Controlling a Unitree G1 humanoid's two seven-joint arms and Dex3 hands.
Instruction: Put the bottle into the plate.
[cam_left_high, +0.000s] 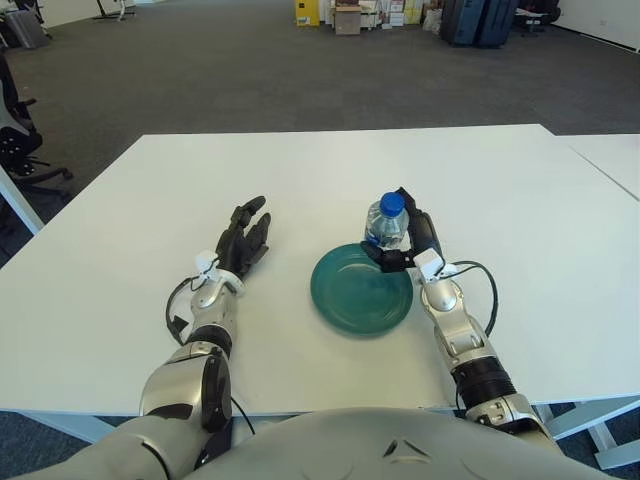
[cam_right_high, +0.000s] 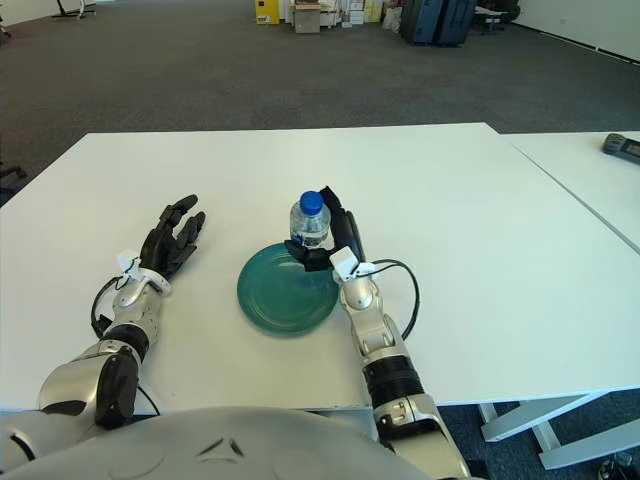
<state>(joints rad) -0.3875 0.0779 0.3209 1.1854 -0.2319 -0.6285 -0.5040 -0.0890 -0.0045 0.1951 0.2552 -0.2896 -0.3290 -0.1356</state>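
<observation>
Right robot hand (cam_left_high: 405, 240) curled around a small clear bottle (cam_left_high: 384, 224) with a blue cap (cam_left_high: 393, 203) — black fingers (cam_left_high: 385, 256) wrapped round the lower body, thumb side toward the robot, bottle upright. Held over the far right rim of the teal plate (cam_left_high: 350, 295), at the plate's edge nearest that robot hand; whether the bottle's base touches the plate or hangs just above it cannot be told from either view. Cap standing clear above the fingers, label band partly hidden by them.

Plate lying flat on the white surface (cam_left_high: 520, 200), just to the left of and below the right robot hand, its hollow bare. Silver forearm and a black cable loop (cam_left_high: 487, 295) trailing back from the wrist toward the robot's body, beside the plate's right edge.

Left robot hand (cam_left_high: 245, 238) well to the left of the plate, fingers spread and stretched forward, gripping nothing, showing low against the surface — contact not plain to see. White connector and black cable at its wrist.

Beyond the right robot hand, the far edge of the surface, then dark grey carpet (cam_left_high: 250, 80). A second white table (cam_right_high: 590, 190) off to the right of that hand, with a small dark object (cam_right_high: 622, 147) on its far part. Boxes and dark cases at the back of the room (cam_left_high: 400, 15).
</observation>
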